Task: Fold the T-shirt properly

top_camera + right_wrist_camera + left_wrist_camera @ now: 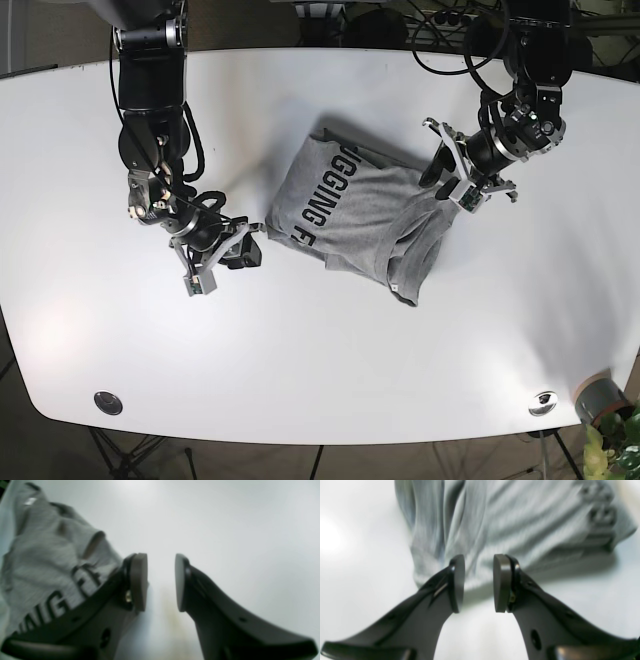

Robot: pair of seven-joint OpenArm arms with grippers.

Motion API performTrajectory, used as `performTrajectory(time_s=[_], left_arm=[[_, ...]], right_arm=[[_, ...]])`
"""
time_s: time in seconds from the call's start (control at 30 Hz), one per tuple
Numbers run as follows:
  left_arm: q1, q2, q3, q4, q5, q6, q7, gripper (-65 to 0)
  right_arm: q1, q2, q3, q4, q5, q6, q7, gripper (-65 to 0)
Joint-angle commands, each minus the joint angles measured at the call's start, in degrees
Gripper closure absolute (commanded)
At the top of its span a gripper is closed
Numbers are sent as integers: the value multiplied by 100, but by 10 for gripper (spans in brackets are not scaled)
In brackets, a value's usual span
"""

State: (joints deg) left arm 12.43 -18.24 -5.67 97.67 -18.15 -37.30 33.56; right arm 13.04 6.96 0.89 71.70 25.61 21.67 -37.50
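Here, crumpled grey cotton T-shirt (360,215) mid-frame on white surface (320,350) | left end effector (479,583) parted, empty | right end effector (161,582) parted, empty

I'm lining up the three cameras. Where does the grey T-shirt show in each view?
Left wrist: T-shirt fills the top, beyond the open left gripper.
Right wrist: left side, behind the open right gripper.
Base: centre of the white table.
Shared landmark: the black lettering, blurred in the left wrist view.
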Motion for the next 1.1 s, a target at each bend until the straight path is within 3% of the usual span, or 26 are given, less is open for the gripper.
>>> performTrajectory(time_s=[0.0, 0.13, 0.3, 0.47, 0.7, 1.07], left_arm=[[-34, 53, -431, -241, -79, 24, -125, -169], [-174, 369, -949, -620, -79, 33, -125, -169], [-535, 518, -1020, -1015, 176, 33, -117, -169], [-939, 782, -1011, -1666, 457, 16, -125, -169], [-1581, 826, -932, -2598, 466, -2, -134, -169], [-2882, 835, 158, -3890, 466, 24, -187, -169]], right_arm=[[213, -173, 4, -89, -270, 88, 150, -173], [371, -402, 4, -300, -851, 88, 308, -173], [380, -577, 4, -511, -1422, 97, 686, -173], [371, -577, 4, -845, -1484, 97, 1029, -173], [178, -410, 13, -836, -1457, 97, 1081, -173], [-877, -208, 48, 368, -1457, 97, 1073, -173]])
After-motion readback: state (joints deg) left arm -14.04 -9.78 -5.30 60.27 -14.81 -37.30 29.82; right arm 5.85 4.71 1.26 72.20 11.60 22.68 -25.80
